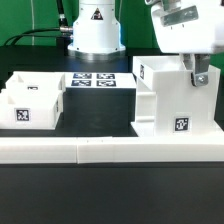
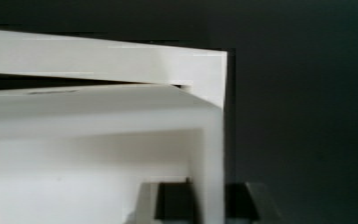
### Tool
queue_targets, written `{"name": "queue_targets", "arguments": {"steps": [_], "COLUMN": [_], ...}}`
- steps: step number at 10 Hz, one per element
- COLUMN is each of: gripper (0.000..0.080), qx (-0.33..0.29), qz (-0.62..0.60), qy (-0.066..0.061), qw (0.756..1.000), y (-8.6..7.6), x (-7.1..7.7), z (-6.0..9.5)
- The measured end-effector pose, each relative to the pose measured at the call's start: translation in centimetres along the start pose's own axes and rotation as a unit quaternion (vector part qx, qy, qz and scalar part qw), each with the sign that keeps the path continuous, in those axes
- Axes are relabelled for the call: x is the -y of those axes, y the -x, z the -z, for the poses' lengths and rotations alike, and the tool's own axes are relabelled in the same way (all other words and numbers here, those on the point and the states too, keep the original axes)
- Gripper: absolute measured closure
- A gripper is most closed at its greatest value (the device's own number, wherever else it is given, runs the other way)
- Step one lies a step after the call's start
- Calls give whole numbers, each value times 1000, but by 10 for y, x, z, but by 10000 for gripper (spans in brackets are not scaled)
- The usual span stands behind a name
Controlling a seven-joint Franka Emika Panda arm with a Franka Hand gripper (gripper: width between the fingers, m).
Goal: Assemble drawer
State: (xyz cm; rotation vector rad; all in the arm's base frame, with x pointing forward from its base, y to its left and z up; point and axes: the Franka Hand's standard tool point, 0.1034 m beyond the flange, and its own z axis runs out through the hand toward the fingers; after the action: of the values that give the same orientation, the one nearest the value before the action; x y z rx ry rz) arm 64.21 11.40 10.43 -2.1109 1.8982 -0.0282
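Note:
A tall white drawer box with a marker tag stands at the exterior view's right. My gripper comes down from above onto its right wall. In the wrist view the thin white wall runs straight between my two black fingers, which press on both sides of it, so my gripper is shut on this wall. A low white drawer tray with a tag lies at the exterior view's left, apart from the box.
The marker board lies at the back middle, in front of the robot base. A long white rail runs along the front of the table, touching the box.

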Motion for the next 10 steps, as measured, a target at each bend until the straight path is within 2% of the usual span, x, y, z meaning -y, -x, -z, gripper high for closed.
{"name": "queue_targets", "arguments": {"steps": [2,4,5,6,7,10], "gripper": [749,422,422,284,182,156], "qx": [0,0,0,0,-1,0], "qz": [3,6,7,10,10,40], "qy": [0,1,-1,-3,-5,-5], "qw": [1000,1000,1000,1000,1000,999], "y": [0,1,1,1,1,1], "x": [0,0,0,2,3,3], "z": [0,0,0,1,2,5]}}
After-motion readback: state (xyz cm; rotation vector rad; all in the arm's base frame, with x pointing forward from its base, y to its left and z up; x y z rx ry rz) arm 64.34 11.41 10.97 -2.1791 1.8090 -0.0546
